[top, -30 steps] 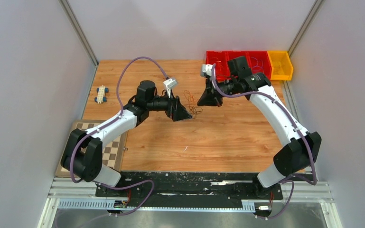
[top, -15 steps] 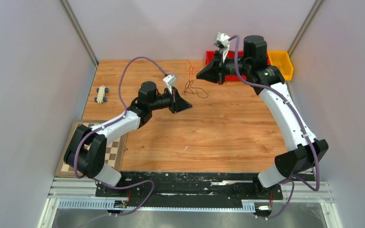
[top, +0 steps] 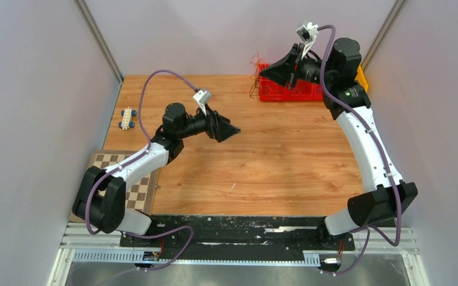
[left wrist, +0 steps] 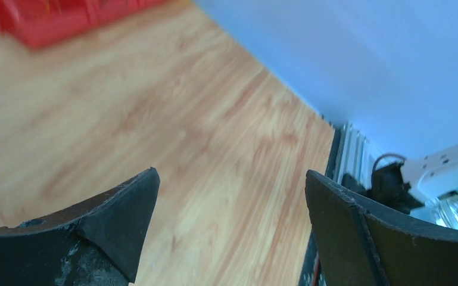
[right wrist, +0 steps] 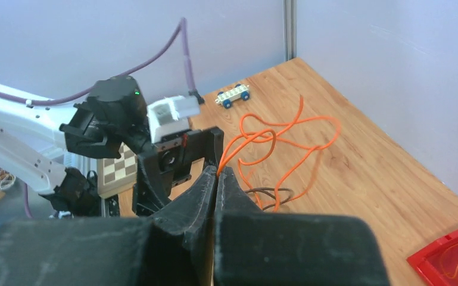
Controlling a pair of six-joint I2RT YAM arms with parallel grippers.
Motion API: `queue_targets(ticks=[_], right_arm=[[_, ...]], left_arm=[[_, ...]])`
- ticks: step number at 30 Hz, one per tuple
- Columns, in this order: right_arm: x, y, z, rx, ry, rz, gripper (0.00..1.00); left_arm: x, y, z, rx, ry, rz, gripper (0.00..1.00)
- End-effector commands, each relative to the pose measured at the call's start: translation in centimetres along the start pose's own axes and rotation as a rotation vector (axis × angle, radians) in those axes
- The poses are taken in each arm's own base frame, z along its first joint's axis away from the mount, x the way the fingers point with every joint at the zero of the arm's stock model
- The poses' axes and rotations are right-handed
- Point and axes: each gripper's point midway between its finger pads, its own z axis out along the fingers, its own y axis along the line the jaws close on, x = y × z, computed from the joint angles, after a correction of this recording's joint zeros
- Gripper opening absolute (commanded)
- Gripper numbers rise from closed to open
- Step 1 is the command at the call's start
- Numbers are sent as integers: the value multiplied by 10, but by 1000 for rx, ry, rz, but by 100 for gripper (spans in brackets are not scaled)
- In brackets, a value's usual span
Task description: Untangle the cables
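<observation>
The cables are thin orange loops with a dark brown loop below them. They hang from my right gripper, which is shut on an orange strand. In the top view the right gripper is raised at the back, by the red bins, and the cables dangle off its tip. My left gripper is open and empty over the middle of the table. In the left wrist view its fingers stand wide apart over bare wood, with no cable between them.
Red bins and a yellow bin stand at the back right. A small toy car lies at the left. A chessboard sits at the near left. Walls close in the sides and the back.
My right gripper has lifted the cables off the table and carried them up and back toward the red bins. My left gripper has stayed open and risen a little.
</observation>
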Motion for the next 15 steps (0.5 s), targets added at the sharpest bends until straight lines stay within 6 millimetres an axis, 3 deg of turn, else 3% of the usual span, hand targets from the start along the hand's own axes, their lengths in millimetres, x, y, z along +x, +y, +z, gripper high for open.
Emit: queue_targets(ticks=[1,6,7,10,15], right_arm=[[-31,7,-4,43,-103,0,0],[-31,10,0,54,-131,53,0],[-27,13,3,45,-130,66,0],[-19,22,10,21,-130,107,0],[-34,30,16,28,-188,123,0]], left_arm=[[-101,-50,11,109,-265,143,100],[-138,-54,33,86,-361,87,100],[-147,-62,36,103,-381,71,100],[-152,-65,50,115,-392,27,100],[-150,-54,66,104,-394,5,100]])
